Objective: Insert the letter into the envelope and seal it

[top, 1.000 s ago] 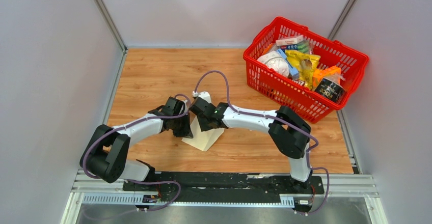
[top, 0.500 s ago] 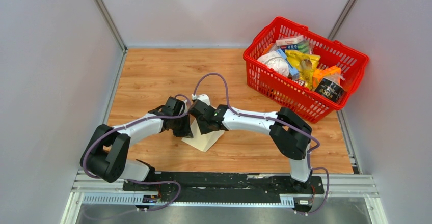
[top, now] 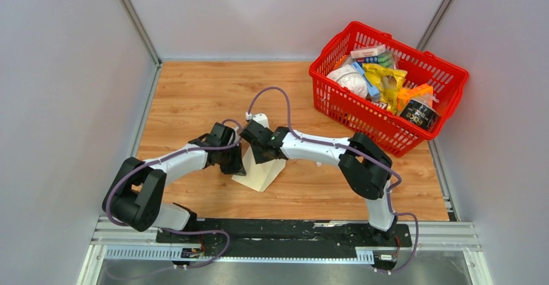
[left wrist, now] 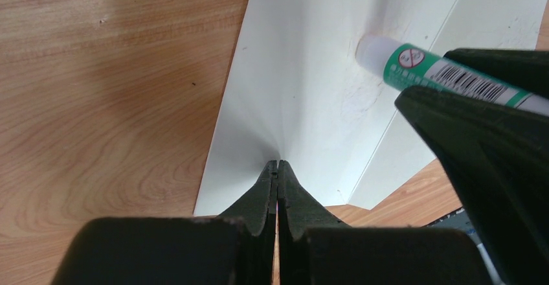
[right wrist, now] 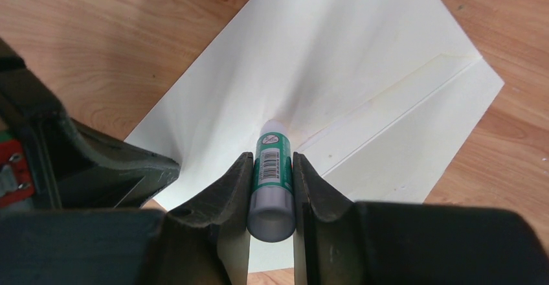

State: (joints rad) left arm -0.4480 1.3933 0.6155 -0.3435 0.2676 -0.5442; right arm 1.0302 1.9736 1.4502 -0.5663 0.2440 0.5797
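Note:
The cream envelope (top: 260,176) lies on the wooden table with its flap open. My left gripper (top: 232,160) is shut on the flap's edge (left wrist: 277,149) and pinches the paper up into a ridge. My right gripper (top: 257,146) is shut on a green glue stick (right wrist: 272,165). The stick's white tip (left wrist: 372,50) presses on the inside of the flap (right wrist: 324,65), close to the left gripper. The fold line and the envelope body (right wrist: 421,123) lie to the right. The letter is not in view.
A red basket (top: 369,120) full of groceries stands at the back right of the table. Grey walls close in the left, back and right sides. Both arms meet over the envelope near the table's middle.
My right gripper has slid the glue stick a little away and to the left along the flap. The left gripper has stayed pinched on the flap.

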